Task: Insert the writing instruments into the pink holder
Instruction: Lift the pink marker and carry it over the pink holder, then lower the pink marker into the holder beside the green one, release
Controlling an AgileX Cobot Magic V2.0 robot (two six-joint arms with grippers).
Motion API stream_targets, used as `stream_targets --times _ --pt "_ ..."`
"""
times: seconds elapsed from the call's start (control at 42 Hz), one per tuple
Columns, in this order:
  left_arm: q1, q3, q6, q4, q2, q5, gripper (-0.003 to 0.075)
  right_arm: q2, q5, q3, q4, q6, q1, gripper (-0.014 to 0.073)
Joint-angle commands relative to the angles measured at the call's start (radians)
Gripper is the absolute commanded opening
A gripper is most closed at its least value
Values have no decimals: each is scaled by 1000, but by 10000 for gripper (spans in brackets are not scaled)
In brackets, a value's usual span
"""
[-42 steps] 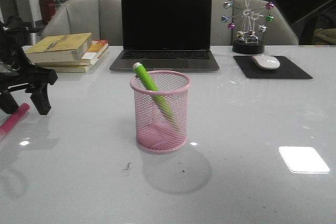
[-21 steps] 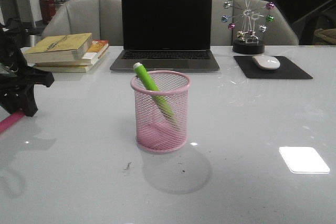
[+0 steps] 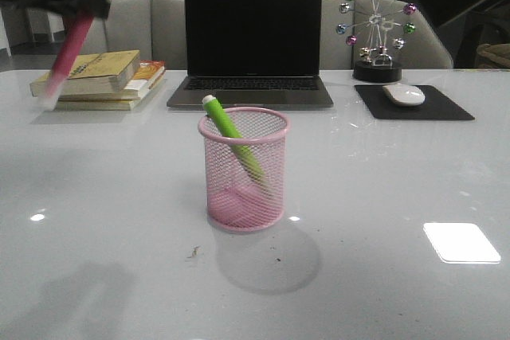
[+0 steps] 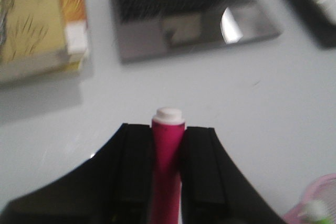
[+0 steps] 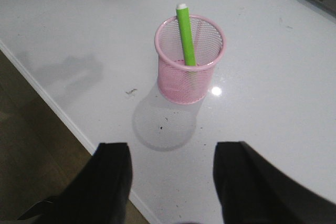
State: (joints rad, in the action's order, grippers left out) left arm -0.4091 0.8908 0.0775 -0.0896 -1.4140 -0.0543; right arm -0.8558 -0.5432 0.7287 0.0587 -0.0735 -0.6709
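The left tool (image 3: 68,1) is raised high at the far left of the front view, blurred, above the stack of books (image 3: 100,79); it is pinching the pink marker (image 3: 65,57), which hangs tilted below it with its lower end in front of the books, well clear of the table (image 3: 382,197). In the left wrist view the two black fingers (image 4: 131,177) press on either side of the marker's pink barrel (image 4: 167,171), and its small white end (image 4: 168,115) sticks out past them; the books (image 4: 37,22) and the laptop (image 4: 184,17) lie beyond, and a bit of the pink rim shows at one corner (image 4: 320,203).

The pink holder (image 3: 243,169) stands upright near the middle of the table, in front of the laptop (image 3: 251,41); the green marker (image 3: 233,139) is inside it, leaning, its white end poking above the rim on the holder's left side. The right wrist view shows the same cup (image 5: 190,59) from above with the green marker (image 5: 185,32) resting against its rim.

The right tool (image 5: 173,182) is spread, its two dark fingers (image 5: 110,177) wide apart with nothing between them, over the near edge of the table and apart from the holder.

At the back right sit a mouse (image 3: 404,94) on a black pad (image 3: 414,103) and a ferris-wheel ornament (image 3: 376,25).
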Motion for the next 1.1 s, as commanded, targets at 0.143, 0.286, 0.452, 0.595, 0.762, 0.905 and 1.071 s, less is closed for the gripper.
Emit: stream_targets --times 0.143,0.286,0.452,0.595,0.762,0.905,1.071 --pt "-287 -141 -4 -13 121 -598 92 9 87 27 -5 -6 0 469" --pt "-388 -139 -4 -13 10 -800 92 9 87 27 -5 -6 0 469" --pt "-406 -139 -6 -13 -151 -1005 92 9 87 27 -5 -6 0 469" --pt "-406 -139 -6 -6 -277 -1151 93 9 86 27 -5 -6 0 469" --pt "-406 -139 -42 -6 -348 -1133 147 9 85 27 -5 -6 0 469" --pt "-406 -139 -78 -6 -361 -1085 359 9 84 27 -5 -6 0 469" --pt "-406 -135 -78 -4 -304 -1001 455 9 85 27 -5 -6 0 469"
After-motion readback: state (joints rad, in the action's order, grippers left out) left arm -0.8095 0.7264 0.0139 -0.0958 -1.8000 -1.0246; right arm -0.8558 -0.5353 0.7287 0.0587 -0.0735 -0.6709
